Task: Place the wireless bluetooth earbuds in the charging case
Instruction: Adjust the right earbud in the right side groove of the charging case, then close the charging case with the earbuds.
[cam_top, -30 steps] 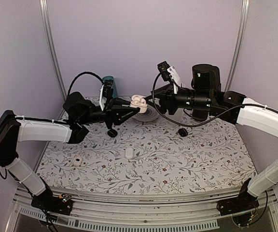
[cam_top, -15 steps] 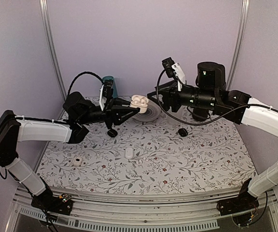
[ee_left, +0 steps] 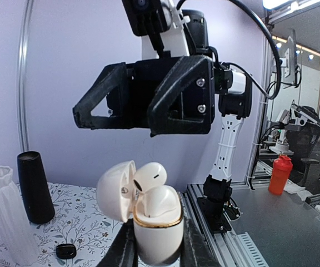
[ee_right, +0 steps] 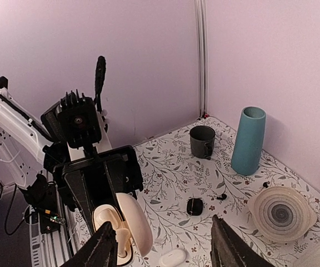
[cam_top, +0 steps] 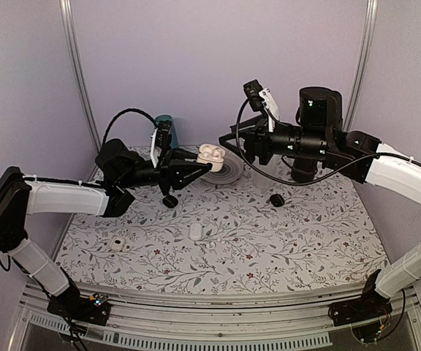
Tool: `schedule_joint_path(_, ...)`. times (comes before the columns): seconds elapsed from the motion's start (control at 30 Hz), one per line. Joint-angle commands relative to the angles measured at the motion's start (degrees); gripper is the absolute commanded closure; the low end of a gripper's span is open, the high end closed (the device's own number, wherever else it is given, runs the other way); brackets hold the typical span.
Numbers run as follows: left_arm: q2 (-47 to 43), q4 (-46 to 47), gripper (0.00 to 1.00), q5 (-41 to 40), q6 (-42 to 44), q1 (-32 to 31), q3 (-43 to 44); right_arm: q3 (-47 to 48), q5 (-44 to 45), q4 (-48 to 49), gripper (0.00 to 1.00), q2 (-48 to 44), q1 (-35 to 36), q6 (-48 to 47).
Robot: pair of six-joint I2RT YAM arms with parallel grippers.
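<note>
Left hand (cam_top: pixel 199 162) clamped on open cream case (ee_left: pixel 159 222), white earbud (ee_left: pixel 149 178) poking out; right hand (cam_top: pixel 241 145) spread, empty, close by.

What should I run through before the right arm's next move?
1. Hold: the left gripper is shut on the charging case, which stands upright: ok.
2. Access: the lid is open: ok.
3. Seating: is the white earbud fully down? Cannot tell. Its head stands above the rim and its stem is hidden.
4. Hand free: the right gripper is open with nothing between its fingers: ok.
5. Clearance: the right gripper is apart from the charging case in the top view: ok.
6. Second slot free: cannot tell, the white earbud and lid hide it.
</note>
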Motion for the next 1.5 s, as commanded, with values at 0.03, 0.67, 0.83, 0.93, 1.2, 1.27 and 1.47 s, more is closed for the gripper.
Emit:
schedule_joint_path(0.03,-0.70,0.58,1.00,0.54,0.24,-0.35,1.35,2.81,-1.98,-1.89,0.43,2.36,0.85,-0.82)
schedule_joint_path(0.67,-1.90,1.07,1.00,-0.49,0.75,-0.40,0.91,2.00,-0.94,-7.66,0.42,3.25,1.10,-2.76)
schedule_joint_path(0.83,-2.02,0.71,1.00,-0.41,0.84,-0.35,0.83,1.88,0.29,-7.06,0.42,2.63,1.17,-2.27)
schedule_joint_path(0.93,-1.77,0.59,1.00,-0.38,0.67,-0.40,0.82,2.32,0.76,-5.67,0.40,2.13,1.07,-1.81)
schedule_joint_path(1.2,-1.83,0.08,1.00,-0.32,0.77,-0.40,0.49,0.40,-3.38,2.57,0.38,0.36,-0.62,4.77)
schedule_joint_path(1.27,-1.97,0.04,1.00,-0.21,0.77,-0.35,0.30,-0.80,-5.63,5.18,0.36,-0.16,-1.94,6.38)
schedule_joint_path(1.47,-2.52,-1.08,1.00,-0.21,1.57,-0.49,0.21,-2.02,-20.55,10.43,0.36,2.13,-6.44,14.51)
